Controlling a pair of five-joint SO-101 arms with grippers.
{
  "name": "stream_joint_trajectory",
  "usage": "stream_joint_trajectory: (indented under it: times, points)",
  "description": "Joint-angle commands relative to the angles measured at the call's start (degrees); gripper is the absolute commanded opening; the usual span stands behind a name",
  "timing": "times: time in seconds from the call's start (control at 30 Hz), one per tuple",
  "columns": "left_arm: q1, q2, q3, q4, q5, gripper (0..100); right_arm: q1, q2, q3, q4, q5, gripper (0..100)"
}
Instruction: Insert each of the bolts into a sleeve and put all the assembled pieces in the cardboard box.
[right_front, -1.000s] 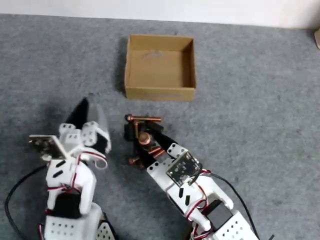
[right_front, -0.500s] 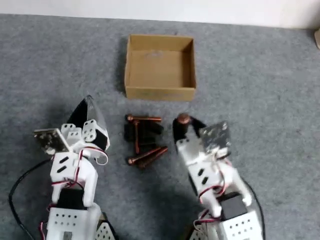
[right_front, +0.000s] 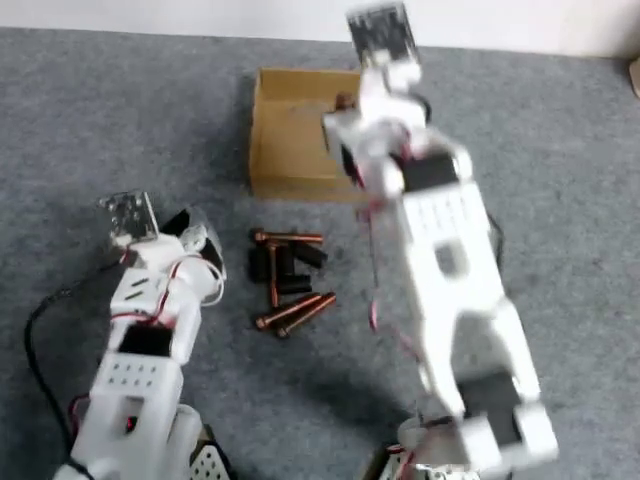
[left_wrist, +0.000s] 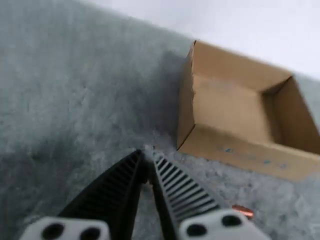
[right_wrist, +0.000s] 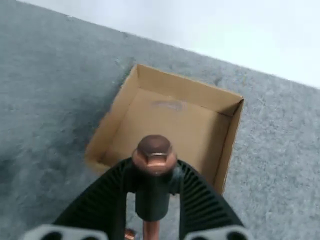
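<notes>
Your right gripper (right_wrist: 153, 168) pinches a copper hex-head bolt (right_wrist: 154, 150) in a black sleeve (right_wrist: 151, 202) over the brown cardboard box (right_front: 290, 140), upper centre; your left gripper (left_wrist: 148, 161) has its jaws pressed together.

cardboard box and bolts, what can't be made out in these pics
High view: right side of the cardboard box, hidden behind the right arm.
High view: how many sleeves lie in the pile, dark and overlapping.
Right wrist view: the held bolt, lower end cut off by the frame edge.
</notes>
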Motion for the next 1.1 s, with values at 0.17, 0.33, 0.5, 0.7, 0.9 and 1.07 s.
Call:
stream_joint_trajectory:
  times: [0.17, 0.33, 0.5, 0.7, 0.9, 1.07]
  points:
    - [-2.4, 5.0, -5.7, -0.9, 0.4, 1, 2.7, 32.1, -51.1, 23.3, -0.8, 0.4]
    - [-2.4, 5.0, -5.6, -0.9, 0.4, 1, 2.7, 45.8, -65.3, 34.9, -0.8, 0.4]
    - [-2.3, 5.0, -5.6, -0.9, 0.4, 1, 2.7, 56.7, -82.2, 41.2, -0.9, 0.4]
    - [-2.3, 5.0, -5.6, -0.9, 0.4, 1, 2.7, 60.7, -88.5, 41.6, -0.7, 0.4]
    - [-2.2, 5.0, -5.6, -0.9, 0.4, 1, 2.7, 60.6, -87.9, 41.6, -0.7, 0.4]
    - [-2.2, 5.0, -5.6, -0.9, 0.4, 1, 5.3, 58.4, -87.7, 37.1, -1.1, 0.5]
